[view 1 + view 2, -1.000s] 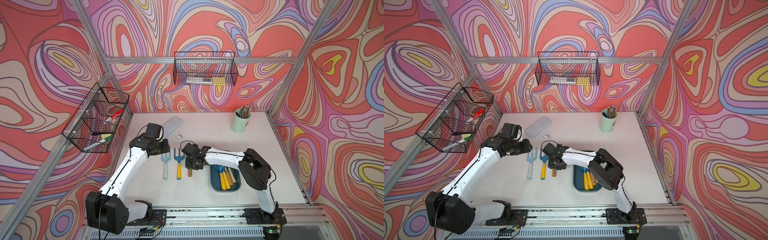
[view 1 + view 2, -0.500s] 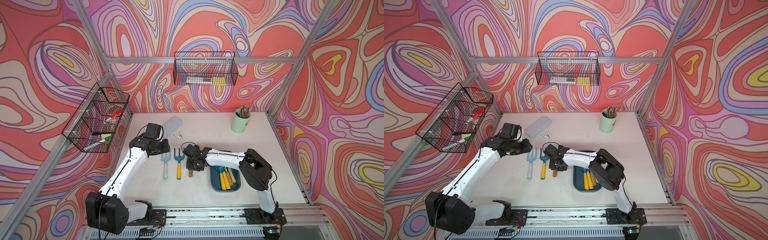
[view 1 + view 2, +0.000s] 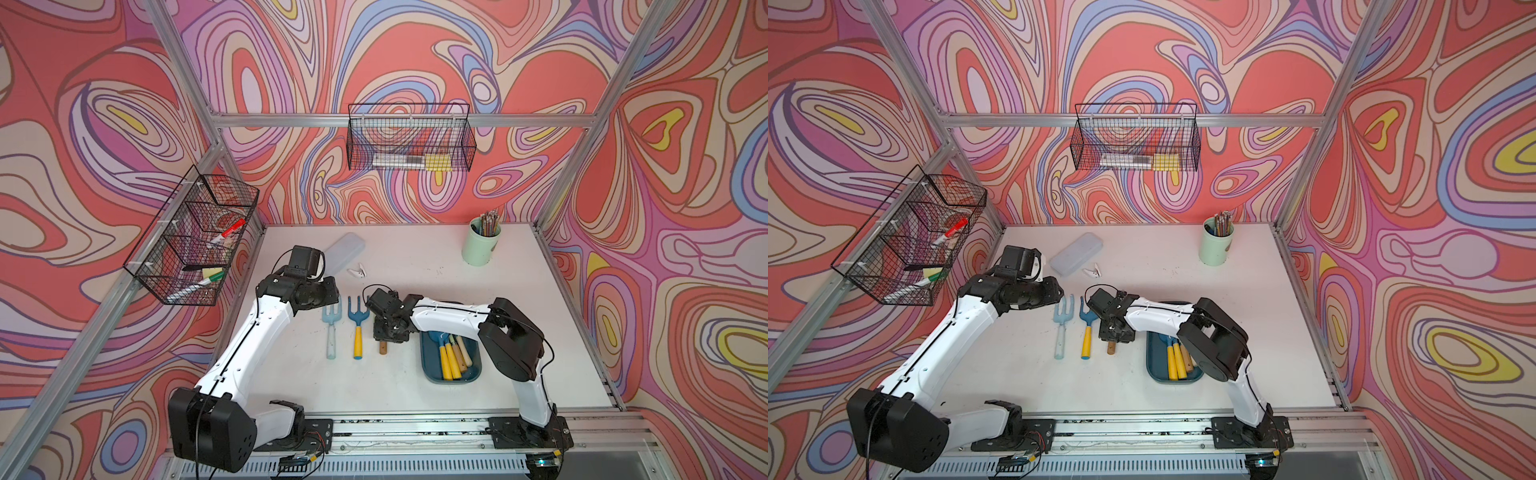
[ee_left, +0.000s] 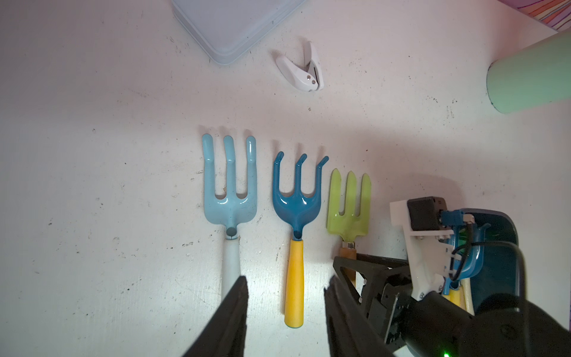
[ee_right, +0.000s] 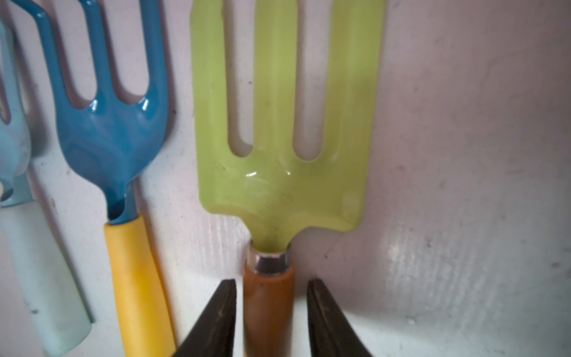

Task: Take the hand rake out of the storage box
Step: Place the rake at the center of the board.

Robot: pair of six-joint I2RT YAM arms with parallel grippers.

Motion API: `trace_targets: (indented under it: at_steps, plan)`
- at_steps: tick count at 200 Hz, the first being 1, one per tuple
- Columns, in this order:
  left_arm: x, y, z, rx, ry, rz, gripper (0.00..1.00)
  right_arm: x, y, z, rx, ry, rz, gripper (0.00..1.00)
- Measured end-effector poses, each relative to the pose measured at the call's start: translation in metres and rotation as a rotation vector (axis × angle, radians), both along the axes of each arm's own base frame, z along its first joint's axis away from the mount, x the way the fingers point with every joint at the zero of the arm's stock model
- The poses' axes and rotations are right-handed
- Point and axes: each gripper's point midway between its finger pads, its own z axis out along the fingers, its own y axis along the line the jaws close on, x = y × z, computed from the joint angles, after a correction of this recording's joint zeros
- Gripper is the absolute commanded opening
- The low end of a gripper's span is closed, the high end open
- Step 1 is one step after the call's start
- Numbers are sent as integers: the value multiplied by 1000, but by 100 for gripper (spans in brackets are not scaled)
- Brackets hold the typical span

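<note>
The right hand [image 5: 271,282] has just released the green hand rake [image 5: 278,191], jaws narrowly apart beside its handle, leaving it on the worktop [image 3: 415,266] outside the storage box [image 3: 428,368]; the left hand [image 4: 285,279] is half-open and empty.

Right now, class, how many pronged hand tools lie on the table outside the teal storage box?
3, side by side: the pale blue fork, the dark blue rake beside it, and the lime-green fork nearest the storage box. Others may hide inside it.
</note>
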Motion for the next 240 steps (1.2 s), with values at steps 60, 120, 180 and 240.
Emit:
trace_targets:
  at_steps: [60,120,180,240]
  plan:
    - [1,0,-4,5,12,-5,45,-9,-20,3,-99,22,60,47]
    - [0,-2,-4,-3,14,-14,46,-12,-49,108,-42,-139,72,51]
    - [-1,-11,-8,-5,29,-41,46,-25,-79,102,-83,-126,113,44]
    - [1,-16,0,0,16,-57,47,-22,-29,29,-109,-41,177,48]
